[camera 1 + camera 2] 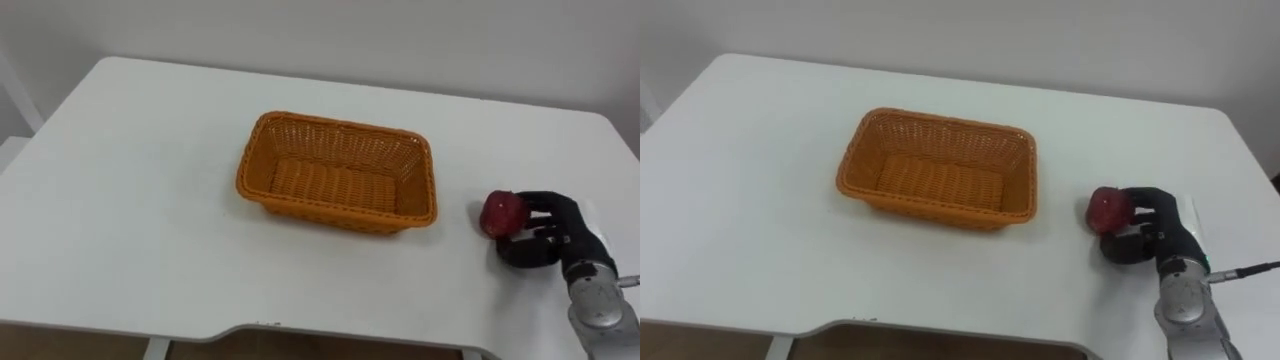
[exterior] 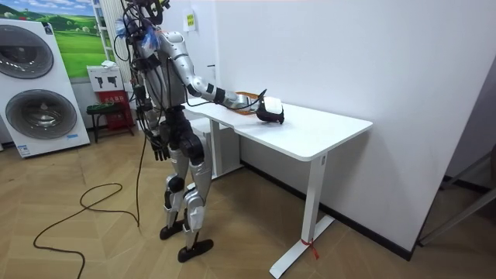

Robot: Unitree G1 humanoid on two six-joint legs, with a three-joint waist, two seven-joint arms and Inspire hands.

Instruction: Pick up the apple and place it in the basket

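Nearest the front edge, by the surface's (image 1: 150,200) right side, the right hand (image 1: 548,232) has its fingers closing round the red apple (image 1: 503,212), which sits at its left tip, low over the top. Left of it and slightly farther back stands the empty orange wicker basket (image 1: 338,128), long axis running left to right. No writing can be read. Beside the robot's hip hangs the left hand (image 2: 160,147), open.

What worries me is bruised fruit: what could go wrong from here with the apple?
1. The right hand is closing on the apple from one side, so it may slip on lifting.
2. The apple lies toward the right edge of the table; if dropped, it could roll off.
3. A low carry might catch the raised rim of the basket.
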